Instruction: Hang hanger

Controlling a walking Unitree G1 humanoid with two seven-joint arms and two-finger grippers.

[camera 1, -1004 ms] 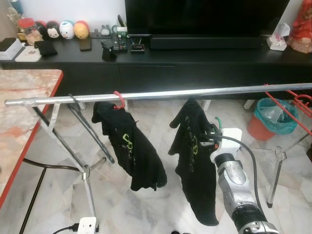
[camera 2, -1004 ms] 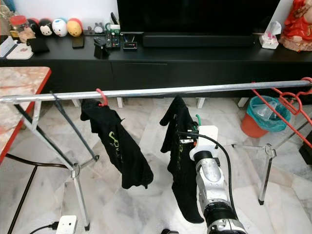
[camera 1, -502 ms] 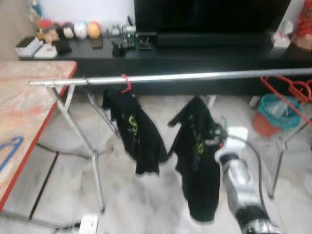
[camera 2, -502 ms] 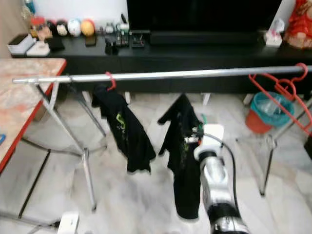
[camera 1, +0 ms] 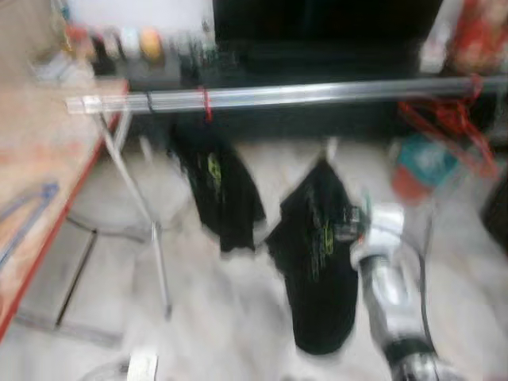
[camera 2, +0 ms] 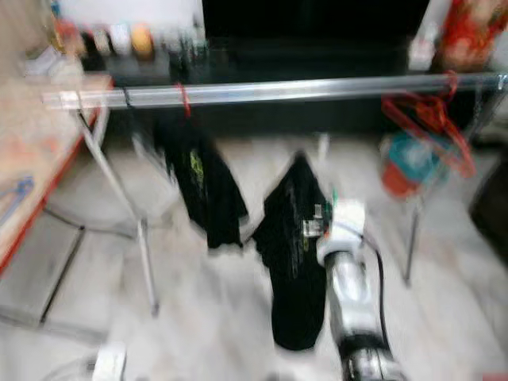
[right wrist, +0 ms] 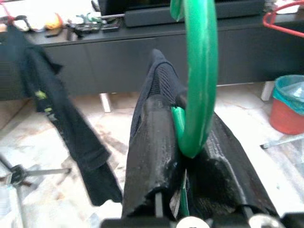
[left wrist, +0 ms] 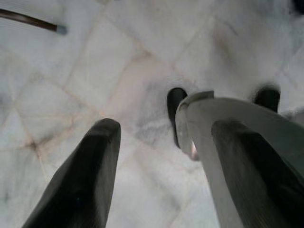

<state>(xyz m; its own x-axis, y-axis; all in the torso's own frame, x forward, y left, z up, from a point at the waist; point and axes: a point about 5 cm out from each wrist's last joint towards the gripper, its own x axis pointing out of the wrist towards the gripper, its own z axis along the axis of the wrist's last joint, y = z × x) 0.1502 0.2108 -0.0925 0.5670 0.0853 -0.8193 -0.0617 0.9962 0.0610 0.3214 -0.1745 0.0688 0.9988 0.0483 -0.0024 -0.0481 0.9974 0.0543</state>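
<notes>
Right wrist view gives me my clearest read: the green hanger [right wrist: 199, 80] is pinched at the base of its hook between the two black fingers of my right end effector [right wrist: 183, 156], closed tight on it, with a black garment [right wrist: 161, 90] draped over the hanger's shoulders. I judge I am holding it by the neck so the hook stays free and upright, ready to go over a bar.

From the head views, which are blurred, the hanger with its garment sits low in front of me, well below the silver rail [camera 2: 278, 90] and out toward me from it. So the hang is not yet done; the hook has to rise above the rail before it can drop on.

Along the rail, another black garment [camera 2: 198, 186] hangs from a red hook [camera 2: 184, 99] toward the left end, and a bunch of red hangers [camera 2: 429, 119] crowds the right end. Between them the rail looks bare, and that stretch is where I would aim.

Below, the rack's slanted legs [camera 2: 119, 190] splay out on the left, and a red-edged worktop [camera 1: 40, 206] lies just beyond them, so drifting left is risky. A teal bin [camera 1: 425, 163] stands on the floor to the right.

My left end effector [left wrist: 156, 156] hangs idle, fingers apart, over the marble floor [left wrist: 95, 61].
</notes>
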